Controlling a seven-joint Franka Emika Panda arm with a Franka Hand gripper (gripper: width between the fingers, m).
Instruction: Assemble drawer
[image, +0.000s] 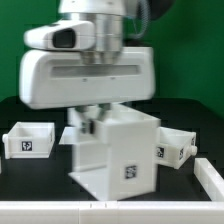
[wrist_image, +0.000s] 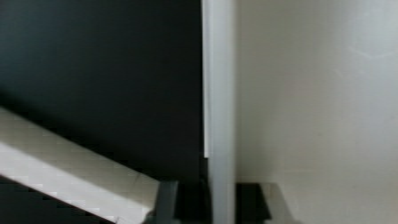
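A big white open drawer case with a marker tag on its front is in the middle of the black table. My gripper holds the top edge of its left wall and moves it. In the wrist view a thin upright wall of the case runs straight between my two dark fingers, and my gripper is shut on that wall. A small white drawer box sits at the exterior view's left and another at its right, close to the case.
A white rail runs along the table's front edge and turns up at the exterior view's right. A slanted white panel shows beside the fingers in the wrist view. The arm's large white hand hides the area behind the case.
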